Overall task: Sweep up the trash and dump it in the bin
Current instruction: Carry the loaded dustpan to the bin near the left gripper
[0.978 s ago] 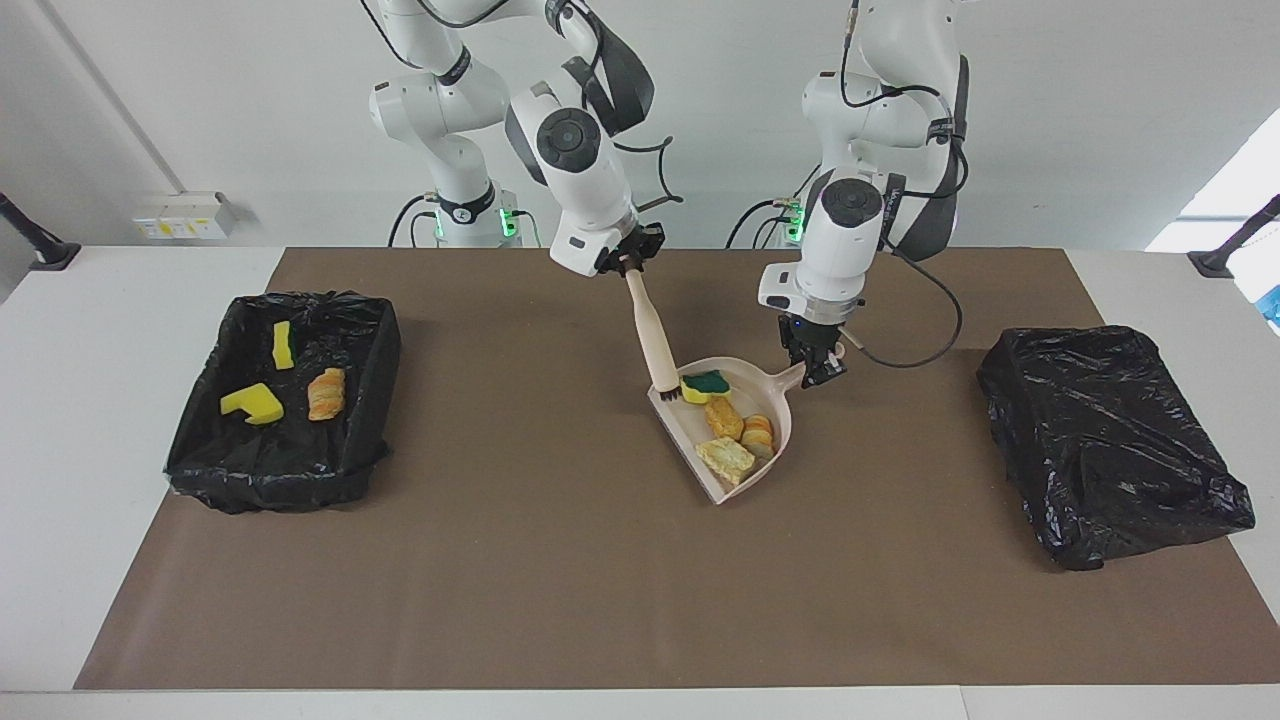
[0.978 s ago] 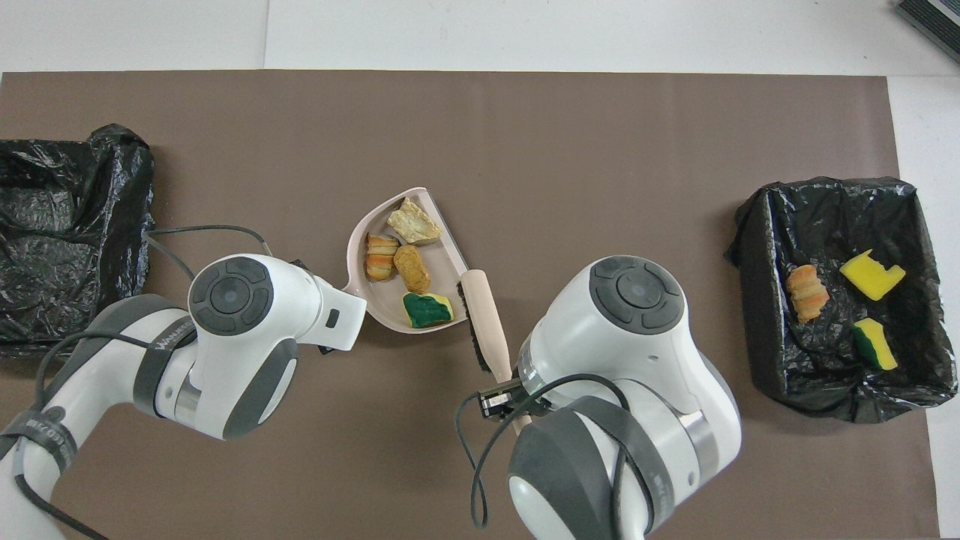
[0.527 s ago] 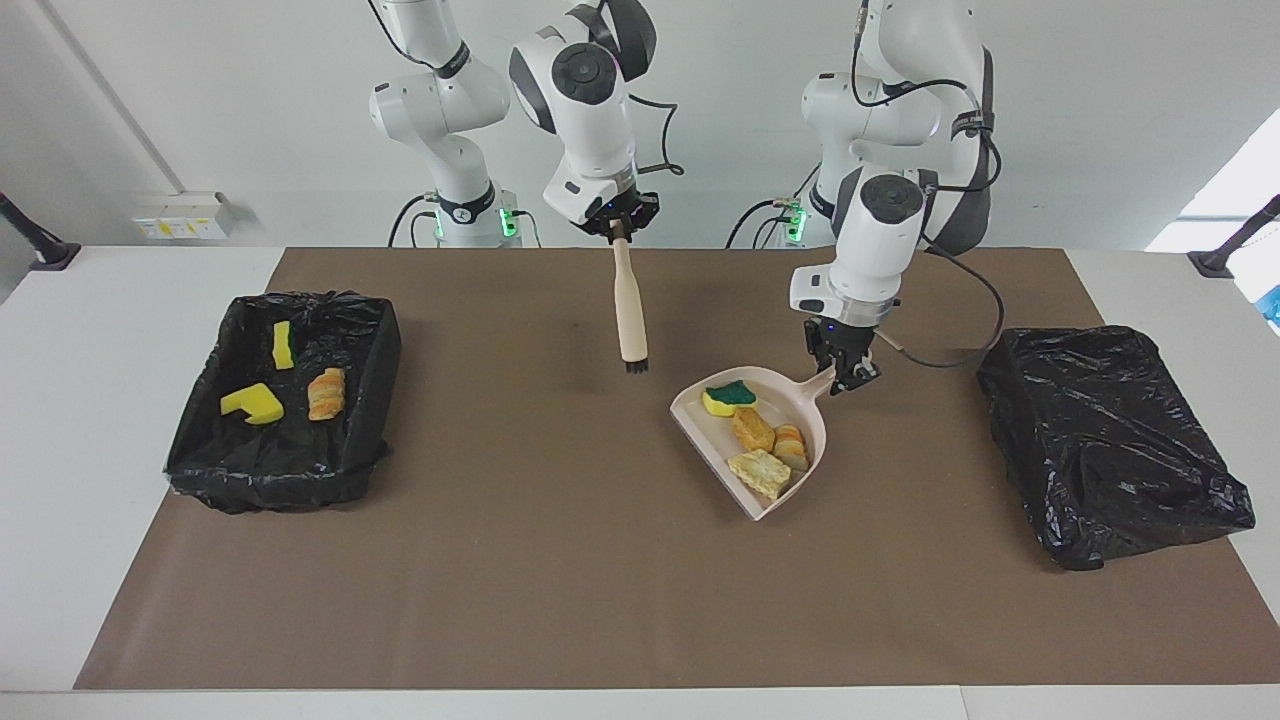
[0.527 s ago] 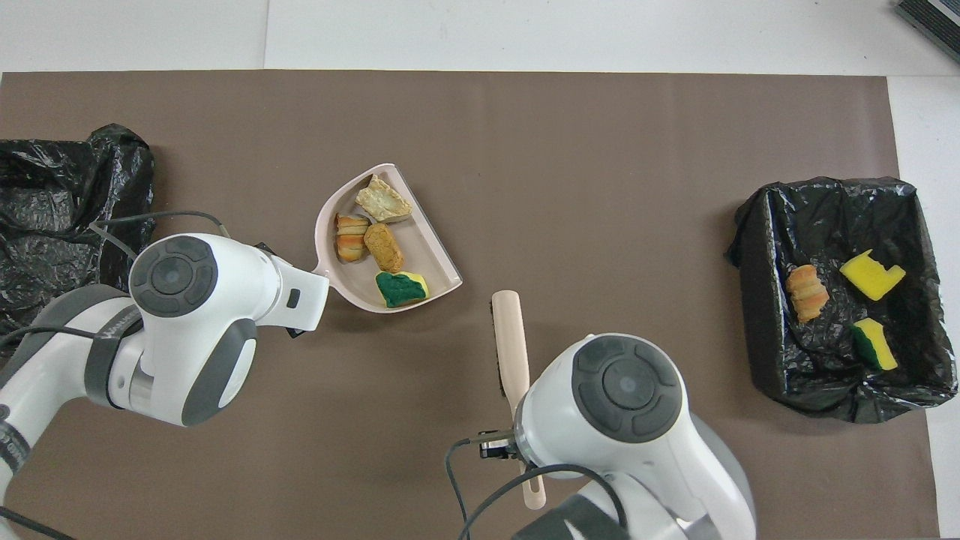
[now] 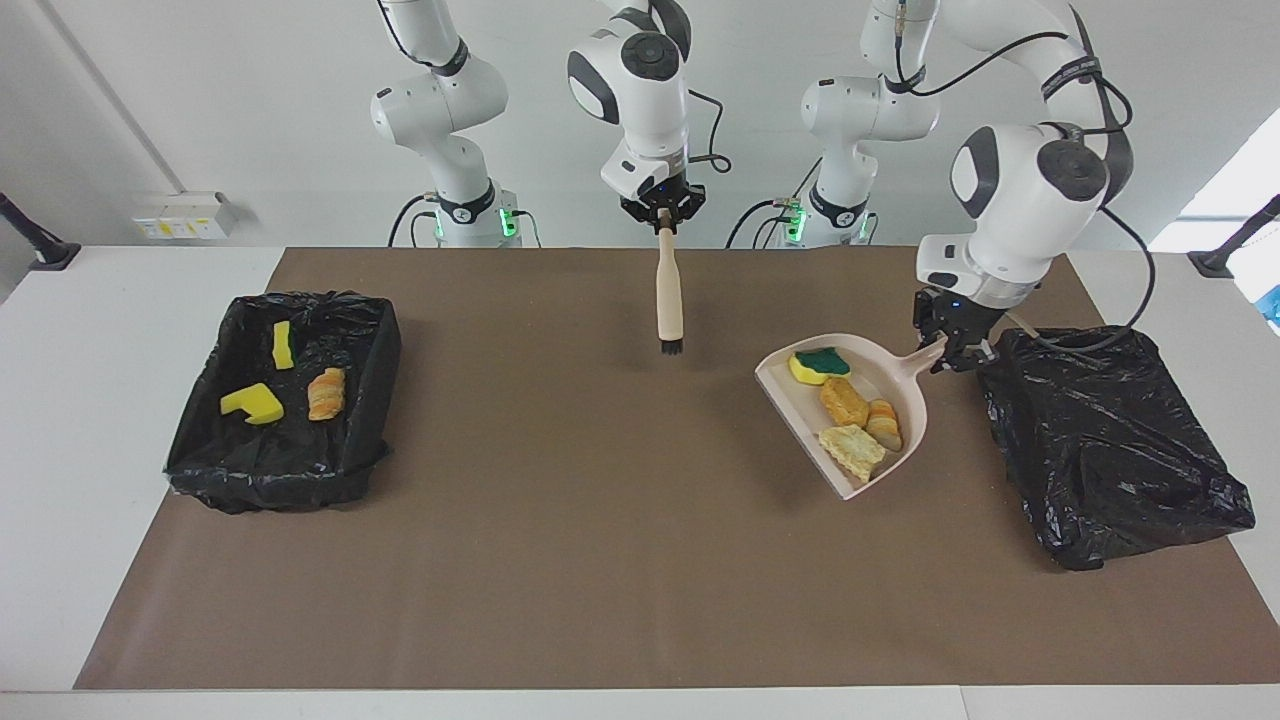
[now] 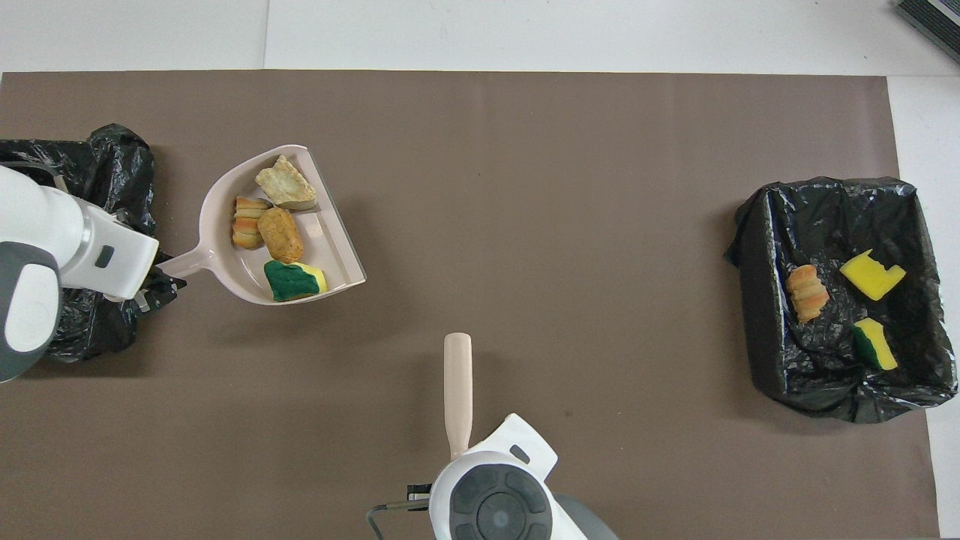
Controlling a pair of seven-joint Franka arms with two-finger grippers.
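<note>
Yellow, orange, tan foam scraps (image 5: 848, 412), four in beige dustpan (image 5: 900, 375).

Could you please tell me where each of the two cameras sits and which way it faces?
Facing view: high across the table, facing the robots; both arms show, cut off at the top, right gripper holding the hand brush, left gripper holding the dustpan.
Overhead view: high above the robots' end, looking steeply down; only the arms' ends show.
Shared: dustpan with four scraps, brush, and both black-lined bins, half a turn apart.
</note>
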